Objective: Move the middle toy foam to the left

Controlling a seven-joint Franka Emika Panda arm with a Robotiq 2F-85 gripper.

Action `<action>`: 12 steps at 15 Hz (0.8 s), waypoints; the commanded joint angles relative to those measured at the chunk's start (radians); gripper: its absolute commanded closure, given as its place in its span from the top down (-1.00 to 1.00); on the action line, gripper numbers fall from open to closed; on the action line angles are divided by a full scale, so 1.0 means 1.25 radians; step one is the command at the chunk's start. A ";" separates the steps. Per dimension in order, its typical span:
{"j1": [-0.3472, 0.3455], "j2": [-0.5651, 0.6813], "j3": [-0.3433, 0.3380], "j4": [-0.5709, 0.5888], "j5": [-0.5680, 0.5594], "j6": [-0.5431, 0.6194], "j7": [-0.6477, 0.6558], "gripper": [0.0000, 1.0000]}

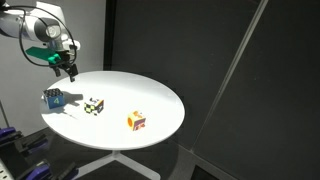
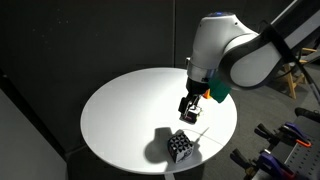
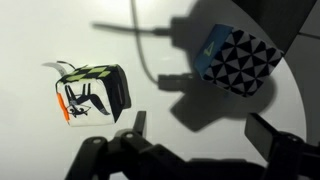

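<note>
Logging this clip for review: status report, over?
Hand open, empty, above table. Blue-white foam cube sits on table, end of row, apart from checkered cube. Nothing in the way.

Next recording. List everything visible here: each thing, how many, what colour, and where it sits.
table: one, white, round, centre of the scene.
blue and white foam cube: one, blue faces and white faces with black marks, leftmost of the row on the table in an exterior view.
checkered cube: one, green, black and white, next along the row, apart from its neighbours.
orange, yellow and red cube: one, at the right end of the row.
backdrop: dark panels behind the table.
arm: one, white and grey, reaching over the table.
gripper: one, black, open and empty, above the table near the blue and white foam cube.
</note>
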 commanded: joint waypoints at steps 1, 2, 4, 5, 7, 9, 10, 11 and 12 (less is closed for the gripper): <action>-0.005 -0.073 0.002 -0.027 0.059 -0.062 0.103 1.00; -0.007 -0.089 0.003 -0.033 0.075 -0.085 0.128 1.00; -0.013 -0.124 0.005 -0.044 0.103 -0.134 0.164 1.00; -0.018 -0.144 0.005 -0.049 0.116 -0.165 0.177 1.00; -0.028 -0.182 0.005 -0.058 0.140 -0.217 0.182 1.00; -0.040 -0.226 0.002 -0.069 0.158 -0.265 0.166 1.00; -0.047 -0.247 0.001 -0.075 0.162 -0.282 0.160 1.00; -0.055 -0.270 -0.001 -0.081 0.163 -0.299 0.155 1.00; -0.062 -0.291 -0.002 -0.086 0.162 -0.314 0.150 1.00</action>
